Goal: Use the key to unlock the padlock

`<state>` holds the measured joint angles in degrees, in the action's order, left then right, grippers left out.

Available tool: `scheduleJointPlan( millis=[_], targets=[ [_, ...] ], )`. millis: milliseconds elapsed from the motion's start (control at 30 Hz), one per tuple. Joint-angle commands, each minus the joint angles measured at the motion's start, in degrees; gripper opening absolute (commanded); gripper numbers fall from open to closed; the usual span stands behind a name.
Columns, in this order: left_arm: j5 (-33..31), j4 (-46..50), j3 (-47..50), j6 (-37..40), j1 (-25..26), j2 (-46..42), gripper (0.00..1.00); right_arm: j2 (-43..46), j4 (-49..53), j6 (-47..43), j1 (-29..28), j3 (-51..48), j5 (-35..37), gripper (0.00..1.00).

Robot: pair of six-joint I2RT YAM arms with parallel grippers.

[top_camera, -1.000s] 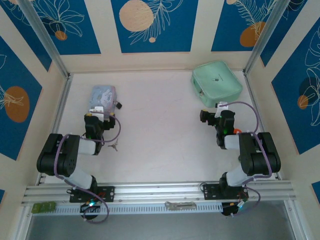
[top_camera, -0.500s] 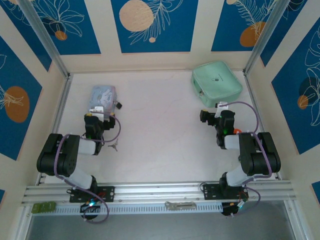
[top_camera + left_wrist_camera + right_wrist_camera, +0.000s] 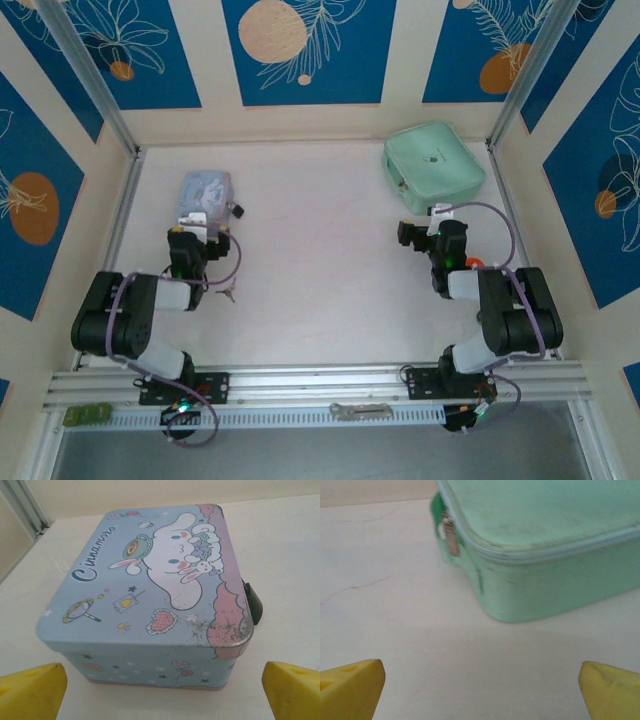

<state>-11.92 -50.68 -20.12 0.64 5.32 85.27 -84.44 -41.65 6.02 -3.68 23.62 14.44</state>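
Observation:
The tiny black padlock [image 3: 237, 211] hangs at the right side of the light-blue cartoon tin box [image 3: 205, 190]; in the left wrist view it is a dark shape [image 3: 254, 606] half hidden behind the tin [image 3: 150, 590]. The small silvery key [image 3: 229, 293] lies on the table to the right of my left forearm. My left gripper [image 3: 196, 220] is open just in front of the tin, its yellow pads [image 3: 32, 690] wide apart and holding nothing. My right gripper [image 3: 440, 214] is open and holds nothing, a short way from the green pouch.
A mint-green zipped pouch [image 3: 433, 162] lies at the back right, its zipper pull [image 3: 451, 537] facing my right gripper [image 3: 480, 695]. Aluminium rails [image 3: 120, 215] and patterned walls bound the white table [image 3: 320, 260] on the left, right and back.
Both arms have shifted only very slightly. The tin, padlock, key and pouch have not moved.

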Motion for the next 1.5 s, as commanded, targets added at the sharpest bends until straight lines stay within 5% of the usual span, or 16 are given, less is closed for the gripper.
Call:
scheduleJointPlan(
  millis=[0, 67, 500, 700, 833, 1033, 1267, 1467],
  targets=[
    [-4.89, 8.13, -2.18, 1.11, 1.28, -8.49, 0.99, 6.50, 6.69, -3.75, -3.61, 3.54, 5.44, 0.99],
    [-8.47, 14.18, -4.08, -2.17, 2.16, -13.01, 1.00, 8.93, 10.03, -4.61, -6.13, 4.70, 8.57, 1.00],
    [-1.85, 69.75, -14.38, -44.91, 3.55, -29.48, 0.80, 14.02, 34.47, 6.16, -23.64, 13.30, 9.59, 0.99],
    [6.05, 72.53, -5.48, -60.80, 4.02, -34.99, 0.70, 11.67, 37.21, 9.40, -29.34, 16.28, 9.72, 0.99],
    [6.95, 73.03, -4.52, -57.71, 5.35, -33.03, 0.67, 9.81, 37.55, 12.71, -30.90, 17.85, 10.79, 0.99],
    [17.32, 68.55, -7.56, -44.74, 7.45, -27.33, 0.66, 7.73, 38.24, 14.89, -32.15, 18.99, 8.90, 0.99],
    [10.08, 76.39, -19.34, -29.83, 16.38, -13.95, 0.63, 5.71, 42.79, 15.69, -32.79, 22.08, 8.24, 0.99],
    [3.32, 82.06, -26.01, -25.09, 19.80, -2.92, 0.50, 5.73, 44.16, 15.87, -33.05, 22.63, 8.48, 0.99]
  ],
)
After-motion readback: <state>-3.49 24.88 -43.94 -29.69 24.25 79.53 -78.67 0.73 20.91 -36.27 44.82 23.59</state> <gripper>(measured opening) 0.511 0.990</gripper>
